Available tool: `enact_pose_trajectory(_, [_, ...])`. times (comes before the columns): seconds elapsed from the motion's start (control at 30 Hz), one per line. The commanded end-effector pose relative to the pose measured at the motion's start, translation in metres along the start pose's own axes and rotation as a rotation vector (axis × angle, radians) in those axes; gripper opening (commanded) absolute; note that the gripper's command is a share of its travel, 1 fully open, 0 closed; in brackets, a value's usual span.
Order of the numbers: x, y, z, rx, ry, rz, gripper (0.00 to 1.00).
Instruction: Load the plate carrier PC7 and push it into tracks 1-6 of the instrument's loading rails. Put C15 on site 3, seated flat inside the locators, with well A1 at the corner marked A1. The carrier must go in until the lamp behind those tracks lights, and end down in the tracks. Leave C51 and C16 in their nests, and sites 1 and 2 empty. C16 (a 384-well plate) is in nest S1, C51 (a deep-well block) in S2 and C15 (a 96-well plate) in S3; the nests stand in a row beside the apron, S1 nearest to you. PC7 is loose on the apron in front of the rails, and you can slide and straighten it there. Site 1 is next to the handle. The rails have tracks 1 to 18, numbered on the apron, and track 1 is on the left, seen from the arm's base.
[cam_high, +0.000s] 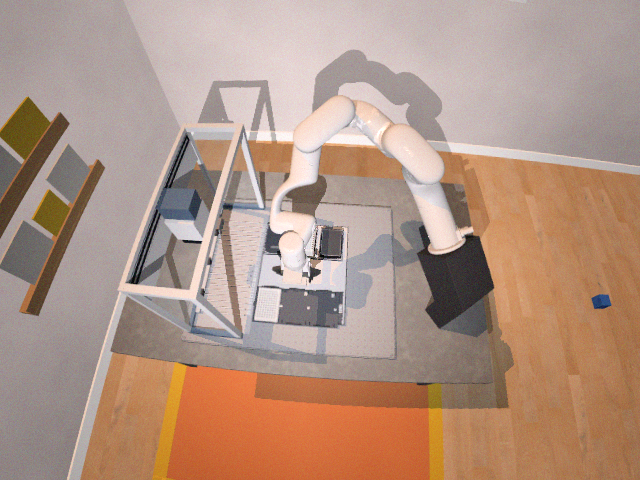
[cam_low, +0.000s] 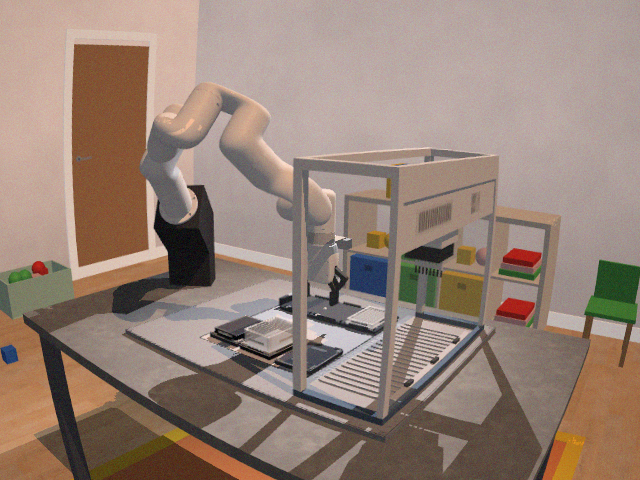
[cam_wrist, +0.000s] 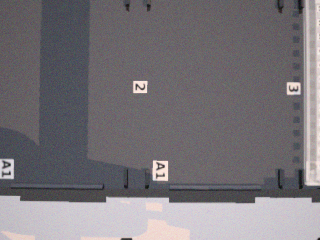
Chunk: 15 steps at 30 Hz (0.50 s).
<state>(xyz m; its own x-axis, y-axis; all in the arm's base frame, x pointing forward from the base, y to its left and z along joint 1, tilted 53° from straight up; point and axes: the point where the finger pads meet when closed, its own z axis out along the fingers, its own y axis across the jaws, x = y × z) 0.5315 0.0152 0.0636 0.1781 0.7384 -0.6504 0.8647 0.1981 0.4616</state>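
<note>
The dark plate carrier PC7 (cam_high: 310, 308) (cam_low: 323, 311) (cam_wrist: 200, 100) lies on the apron in front of the rails (cam_high: 232, 268) (cam_low: 387, 356). The white 96-well plate C15 (cam_high: 268, 304) (cam_low: 367, 317) sits on the carrier's end nearest the rails; its edge shows at the right of the wrist view (cam_wrist: 313, 100), beside the label 3. Site 2 is bare. My gripper (cam_low: 336, 290) (cam_high: 296, 273) is open and empty, hanging over the gap between site 2 and the nests; its fingers are out of the wrist view. The dark C16 (cam_high: 330, 241) (cam_low: 235, 327) and the clear deep-well block C51 (cam_low: 268, 334) sit in their nests. Nest S3 (cam_low: 310, 357) is empty.
The instrument's white frame (cam_high: 211, 126) (cam_low: 298, 258) stands over the rails, with a head (cam_high: 178, 204) (cam_low: 434, 253) hanging inside. The arm's black pedestal (cam_high: 454, 279) (cam_low: 186, 242) stands at the far side of the table. The arm hides part of the nest row in the overhead view.
</note>
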Motion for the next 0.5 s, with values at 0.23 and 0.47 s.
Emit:
enact_pose_trajectory(0.23, [0.000, 0.001, -0.021, -0.003, 0.001, 0.001, 1.00])
enact_pose_trajectory(0.47, [0.000, 0.001, -0.029, -0.003, 0.002, 0.001, 1.00])
